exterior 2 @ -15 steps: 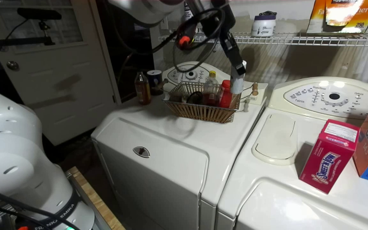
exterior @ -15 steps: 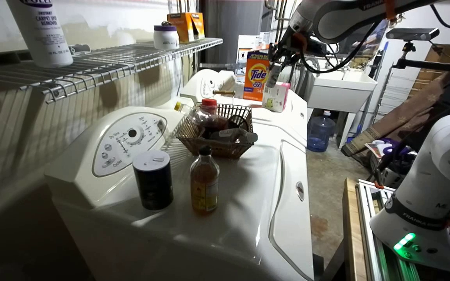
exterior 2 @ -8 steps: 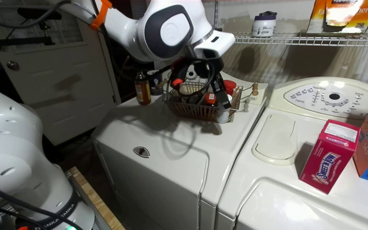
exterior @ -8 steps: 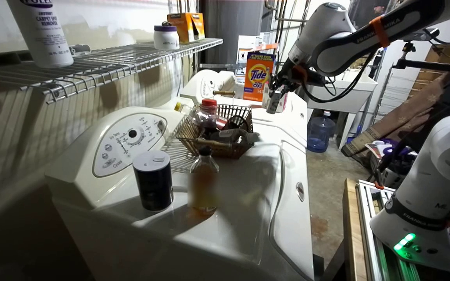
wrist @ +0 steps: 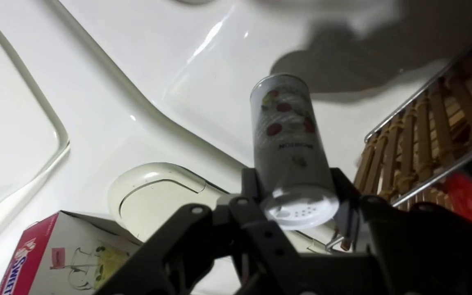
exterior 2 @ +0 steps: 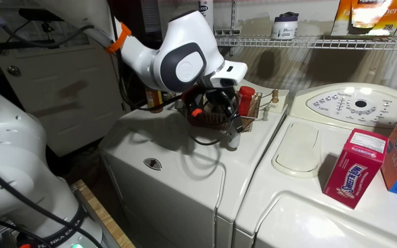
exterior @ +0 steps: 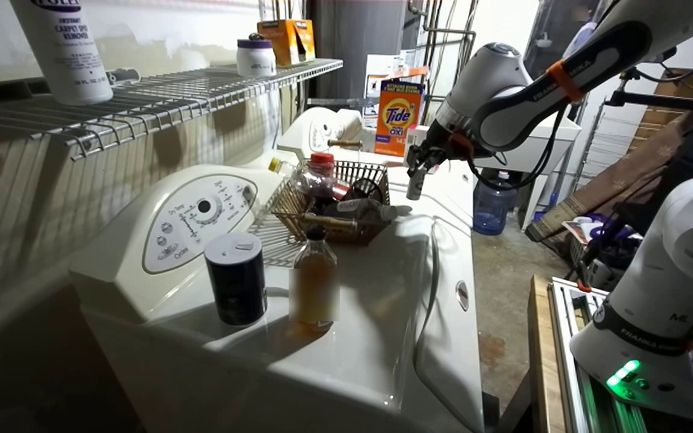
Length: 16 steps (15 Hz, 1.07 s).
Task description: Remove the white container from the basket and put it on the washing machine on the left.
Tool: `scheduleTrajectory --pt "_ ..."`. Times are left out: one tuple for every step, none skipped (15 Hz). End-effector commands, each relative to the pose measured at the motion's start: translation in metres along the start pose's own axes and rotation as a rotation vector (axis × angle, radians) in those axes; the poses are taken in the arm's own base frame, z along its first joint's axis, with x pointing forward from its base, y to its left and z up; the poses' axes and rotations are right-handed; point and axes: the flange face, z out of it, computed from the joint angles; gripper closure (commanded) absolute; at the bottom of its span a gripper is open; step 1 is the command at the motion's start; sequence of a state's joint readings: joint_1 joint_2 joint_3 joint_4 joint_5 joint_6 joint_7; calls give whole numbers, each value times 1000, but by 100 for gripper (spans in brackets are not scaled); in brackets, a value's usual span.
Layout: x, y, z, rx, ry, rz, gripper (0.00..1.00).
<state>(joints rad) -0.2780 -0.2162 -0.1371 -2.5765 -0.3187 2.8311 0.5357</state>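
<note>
laundry machines (exterior 2: 171, 186): two
wicker basket (exterior: 361, 233): just the one
white shaker (wrist: 291, 139): yep, one
gripper (wrist: 296, 184): one, lol
Tide box (exterior: 399, 117): one
Sweet'N Low box (exterior 2: 356, 168): one

The wrist view's right edge crops the basket (wrist: 423, 139).

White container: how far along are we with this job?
Done: the white container is outside the basket. Under way: the hand grips it above the left washing machine, beside the basket. Remaining: settle it, release, back away; whether it already touches down is unclear.
</note>
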Motion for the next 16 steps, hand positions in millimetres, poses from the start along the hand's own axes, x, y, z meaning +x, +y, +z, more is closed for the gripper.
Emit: scheduleTrajectory --pt "-2 -3 15 0 4 -96 80" --pt "-3 -4 18 1 2 -114 80" --pt "-3 -4 21 1 0 -132 80" --pt "-4 -4 24 0 -2 -146 80" --pt "-6 -4 27 -3 -4 -159 80" --pt "-6 -5 29 -4 -3 -172 80" --pt "-6 -5 30 -4 4 -182 73" --pt "-6 -6 31 -4 6 -191 30" --pt "-6 -8 31 -3 10 -201 28" --pt "-5 -11 29 -1 13 -211 23" --pt "-3 -15 25 5 21 -223 16" --pt "-3 -19 20 10 20 -227 8" --pt "-2 -24 12 17 15 -233 2" --pt "1 -28 4 15 15 -235 0" --pt "3 -35 -8 19 8 -232 0" --pt "5 -42 -22 22 -1 -237 0"
